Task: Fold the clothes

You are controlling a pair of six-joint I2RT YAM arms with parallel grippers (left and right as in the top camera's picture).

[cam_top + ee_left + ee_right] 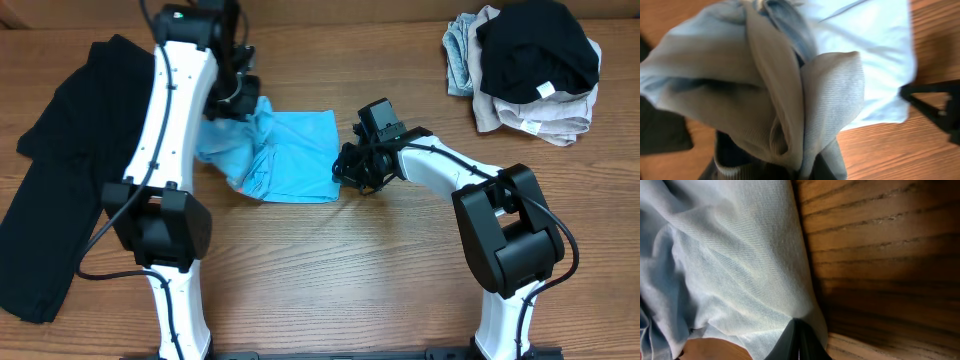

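The light blue T-shirt (295, 155) lies crumpled near the middle of the wooden table (350, 270), between the two arms. Its right half is spread fairly flat and its left part is gathered into folds.

The left gripper (238, 104) is at the shirt's upper left corner. In the left wrist view the T-shirt (865, 60) bunches up in thick folds right in front of the camera and hides the fingers. The cloth seems to be gathered and held there, with the flat part lying on the wood behind it.

The right gripper (350, 165) is at the shirt's right edge, low against the table. In the right wrist view its fingers (797, 342) are pressed together, with only a thin line between them. They pinch the hem of the T-shirt (730, 255) just beside bare wood (880, 255). The right gripper (935, 102) also shows as a dark shape at the shirt's edge in the left wrist view.

A large black garment (60, 170) lies spread along the table's left side, partly under the left arm, and its edge lies near the shirt. Well apart, in the far right corner, sits a pile of clothes (530, 70), with a black piece on top of grey and beige ones.
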